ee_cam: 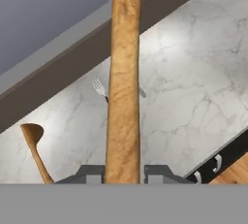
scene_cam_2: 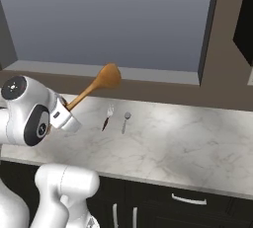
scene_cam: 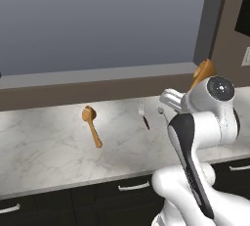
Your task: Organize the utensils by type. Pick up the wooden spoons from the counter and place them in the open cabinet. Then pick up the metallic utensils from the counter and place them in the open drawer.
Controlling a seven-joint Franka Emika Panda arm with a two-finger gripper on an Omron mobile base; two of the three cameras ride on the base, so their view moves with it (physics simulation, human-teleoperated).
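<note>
My gripper (ee_cam: 124, 172) is shut on the handle of a wooden spoon (ee_cam: 123, 72) and holds it in the air above the counter (ee_cam: 193, 87). In the right base view the gripper (scene_cam_2: 69, 107) sits at the left, and the spoon (scene_cam_2: 101, 83) slants up and right from it, bowl end highest. A second wooden spoon (scene_cam: 92, 126) (ee_cam: 36, 150) lies flat on the counter (scene_cam: 49, 146). To its right lie a small fork (scene_cam: 143, 115) (scene_cam_2: 107, 116) (ee_cam: 100, 88) and a small silver spoon (scene_cam: 162, 114) (scene_cam_2: 125, 121), side by side.
A grey wall panel (scene_cam: 97, 19) with a ledge runs behind the counter. Black drawer fronts with silver handles (scene_cam: 133, 187) (scene_cam_2: 189, 200) below the counter edge are shut. A dark recess (scene_cam: 242, 5) (scene_cam_2: 244, 19) sits at the upper right; I cannot tell what it is.
</note>
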